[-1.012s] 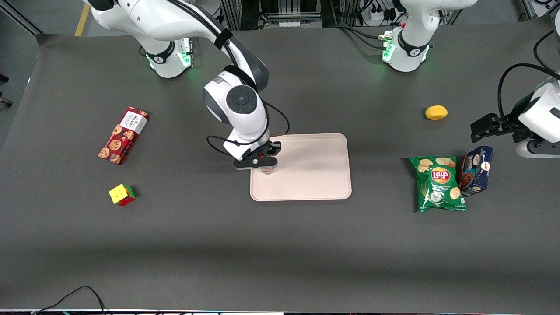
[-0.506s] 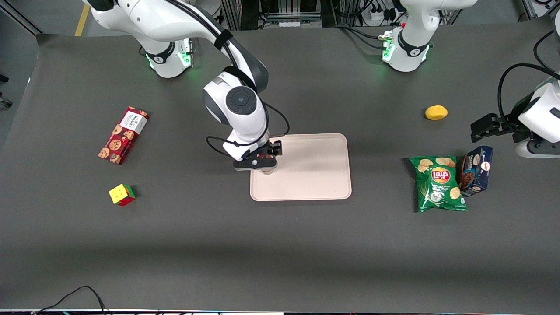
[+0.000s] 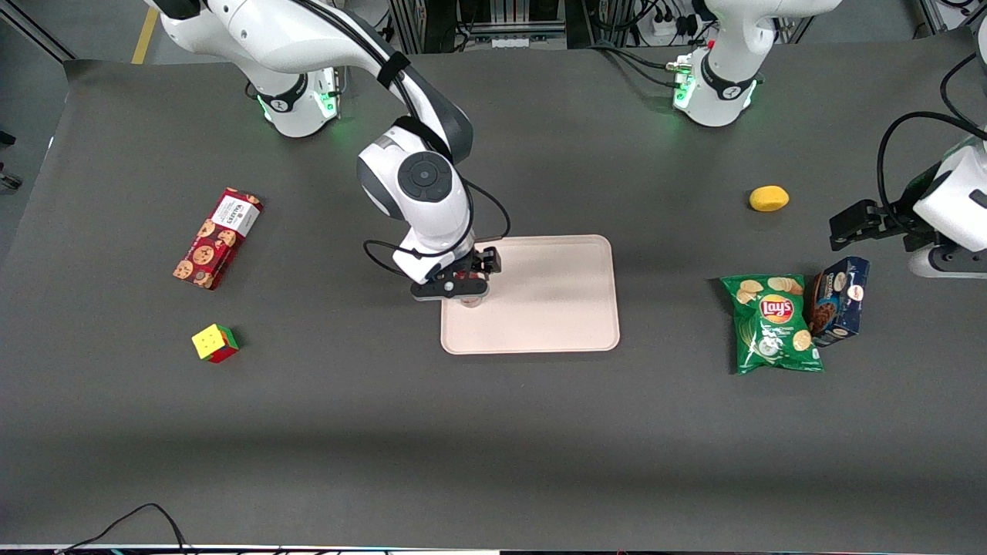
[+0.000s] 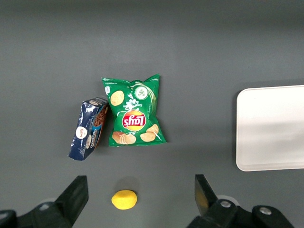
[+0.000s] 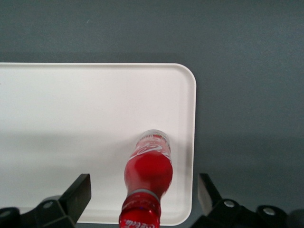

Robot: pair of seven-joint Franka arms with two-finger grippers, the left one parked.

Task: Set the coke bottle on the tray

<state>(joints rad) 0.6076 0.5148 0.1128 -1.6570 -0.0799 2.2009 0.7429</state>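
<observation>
One red cookie box (image 3: 218,238) is recorded toward the working arm's end of the table, with one multicoloured cube (image 3: 215,343) nearer the front camera than the box.

Next along, the gripper (image 3: 463,284) is positioned directly above the tray (image 3: 551,308), over the tray end nearest the working arm. In the right wrist view its two fingers (image 5: 78,192) are seen spread wide, well apart from the coke bottle (image 5: 148,183) on both sides; nothing is gripped.

One coke bottle (image 3: 471,297) is counted. It is stood upright on the tray, just inside the rim and near the middle of a short side. Its long axis is vertical, cap pointing up toward the gripper, clear base resting on the tray surface.

One tray is counted.

Toward the parked arm's end, one green chip bag (image 3: 773,324) and one dark blue box (image 3: 839,301) are noted, edges touching. One yellow lemon-like object (image 3: 769,198) lies farther from the front camera than these, apart.
</observation>
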